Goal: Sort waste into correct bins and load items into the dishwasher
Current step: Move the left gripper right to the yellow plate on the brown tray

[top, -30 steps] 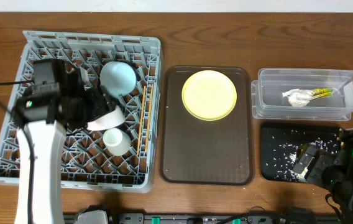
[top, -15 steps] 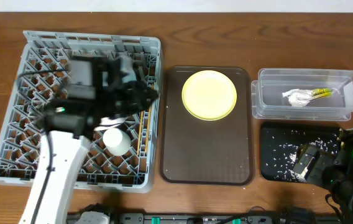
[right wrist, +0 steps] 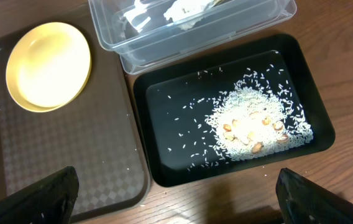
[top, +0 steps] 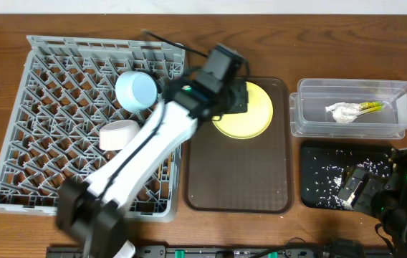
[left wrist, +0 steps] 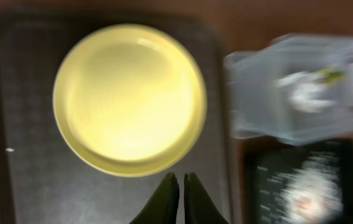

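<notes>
The pale-yellow plate (top: pixel 250 111) (left wrist: pixel 130 99) (right wrist: pixel 49 65) lies on the brown serving tray (top: pixel 239 179). My left gripper (top: pixel 236 97) (left wrist: pixel 181 179) hovers at the plate's near rim, shut on nothing. In the grey rack (top: pixel 53 165) a light-blue bowl (top: pixel 136 90) sits upside down and a white dish (top: pixel 120 135) lies on its side. My left arm hides the cream bowl and the chopsticks. The clear tub (top: pixel 397 107) holds the napkin (top: pixel 343 112) and the wrapper (top: pixel 370 107). Crumbs (right wrist: pixel 251 124) cover the black tray (top: pixel 318 154). My right gripper (right wrist: pixel 176 205) hovers open over that tray.
The brown tray lies between the rack and the two bins. The clear tub (right wrist: pixel 189 25) is behind the black tray (right wrist: pixel 164 168), nearly touching it. My left arm (top: pixel 139 150) stretches diagonally over the rack's right side. Bare wood table (top: pixel 189 46) surrounds everything.
My left arm swung right from over the rack to the plate, and its gripper closed from open, leaving the white dish in the rack. The right arm has not moved.
</notes>
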Robot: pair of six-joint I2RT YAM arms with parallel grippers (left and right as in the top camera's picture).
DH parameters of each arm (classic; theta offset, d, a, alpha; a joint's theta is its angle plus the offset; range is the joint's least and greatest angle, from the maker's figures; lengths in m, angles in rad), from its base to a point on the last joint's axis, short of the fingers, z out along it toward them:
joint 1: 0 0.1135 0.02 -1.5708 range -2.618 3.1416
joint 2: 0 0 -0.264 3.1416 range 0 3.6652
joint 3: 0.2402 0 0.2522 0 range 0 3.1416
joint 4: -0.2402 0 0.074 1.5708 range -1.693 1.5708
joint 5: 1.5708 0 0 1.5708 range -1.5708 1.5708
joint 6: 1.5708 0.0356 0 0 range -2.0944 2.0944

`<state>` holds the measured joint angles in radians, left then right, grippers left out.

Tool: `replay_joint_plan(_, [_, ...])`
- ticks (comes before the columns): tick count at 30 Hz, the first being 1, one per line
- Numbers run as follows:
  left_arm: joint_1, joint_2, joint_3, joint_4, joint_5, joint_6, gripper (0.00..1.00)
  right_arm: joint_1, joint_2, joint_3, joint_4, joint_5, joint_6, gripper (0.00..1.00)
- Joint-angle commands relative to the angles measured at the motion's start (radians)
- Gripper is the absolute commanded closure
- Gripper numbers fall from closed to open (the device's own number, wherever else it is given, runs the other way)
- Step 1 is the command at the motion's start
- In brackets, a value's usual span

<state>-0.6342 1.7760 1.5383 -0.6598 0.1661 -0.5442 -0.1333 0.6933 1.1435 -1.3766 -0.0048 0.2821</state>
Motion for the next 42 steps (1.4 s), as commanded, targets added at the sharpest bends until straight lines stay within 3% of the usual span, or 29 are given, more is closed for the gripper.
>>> replay_joint_plan(1, [-0.014, 0.113, 0.003, 0.016, -0.070, 0.004, 0.92, -0.005, 0.000, 0.004, -0.005, 0.000, 0.009, 0.01])
replay_joint_plan(10, [-0.026, 0.306, 0.003, -0.004, -0.070, 0.043, 0.91, -0.005, 0.000, 0.004, -0.005, 0.000, 0.009, 0.01])
replay_joint_plan(16, [-0.042, 0.312, 0.003, -0.119, -0.065, 0.042, 0.90, -0.005, 0.000, 0.004, -0.005, 0.000, 0.009, 0.01])
replay_joint_plan(21, [-0.092, 0.312, -0.008, -0.256, -0.036, 0.043, 0.83, -0.005, 0.000, 0.004, -0.005, 0.000, 0.009, 0.01])
replay_joint_plan(42, [-0.327, 0.305, -0.033, -0.384, -0.052, 0.130, 0.83, -0.005, 0.000, 0.004, -0.005, 0.000, 0.009, 0.01])
